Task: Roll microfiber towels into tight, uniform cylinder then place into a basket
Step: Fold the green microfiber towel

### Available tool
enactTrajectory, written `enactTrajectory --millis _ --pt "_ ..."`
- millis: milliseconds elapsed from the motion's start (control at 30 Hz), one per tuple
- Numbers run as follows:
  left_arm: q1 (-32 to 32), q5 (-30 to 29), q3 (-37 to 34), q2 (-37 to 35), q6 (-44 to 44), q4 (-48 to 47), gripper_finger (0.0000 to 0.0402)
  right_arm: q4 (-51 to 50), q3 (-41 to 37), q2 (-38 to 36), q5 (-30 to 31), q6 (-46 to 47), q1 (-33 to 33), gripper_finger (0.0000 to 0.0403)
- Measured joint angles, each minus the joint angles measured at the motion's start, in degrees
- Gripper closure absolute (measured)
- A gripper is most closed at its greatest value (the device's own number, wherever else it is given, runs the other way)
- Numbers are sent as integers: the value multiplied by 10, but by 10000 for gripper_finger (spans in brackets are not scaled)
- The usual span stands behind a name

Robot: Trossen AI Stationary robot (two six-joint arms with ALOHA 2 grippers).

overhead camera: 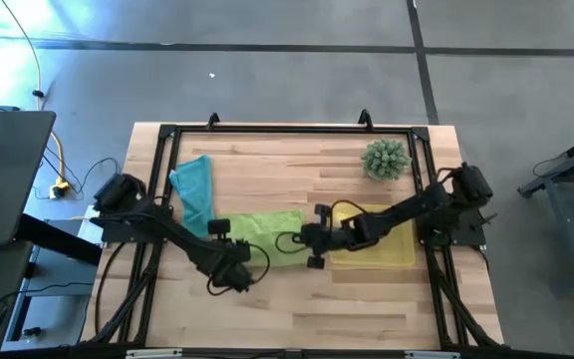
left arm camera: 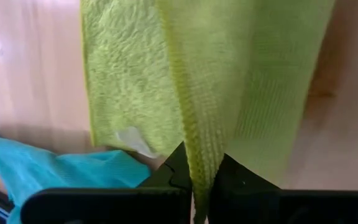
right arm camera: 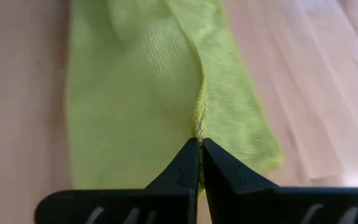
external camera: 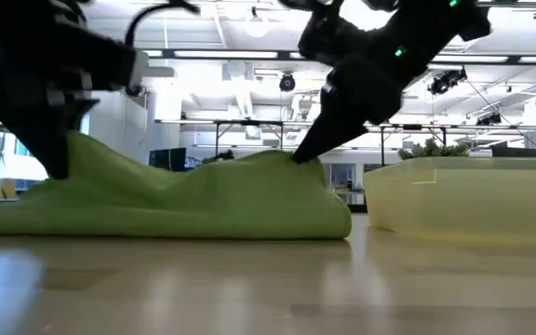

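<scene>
On the pale wooden table [overhead camera: 297, 299] we see the lime green towel [overhead camera: 267, 227] lying mid-table beside the yellow basket [overhead camera: 392, 254]. The left gripper [left arm camera: 199, 180] and right gripper [right arm camera: 200, 158] each pinch its edge, fingers closed. Beyond, a bright room with ceiling lights

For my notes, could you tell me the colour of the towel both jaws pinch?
Lime green towel, clearest in the right wrist view.
</scene>
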Motion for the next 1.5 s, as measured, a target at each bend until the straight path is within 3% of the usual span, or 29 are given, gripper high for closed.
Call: enactTrajectory --millis 233,367,767,1500 --pt "55 -10 -13 0 20 0 389 -13 0 0 -28 4 -43 403" --pt "84 5 -13 0 61 9 389 -13 0 6 -33 4 -60 403" --pt "148 49 -13 0 73 8 389 -7 0 32 -45 4 -85 403" --pt "158 41 -13 0 48 -46 389 41 0 32 -85 0 -122 403"
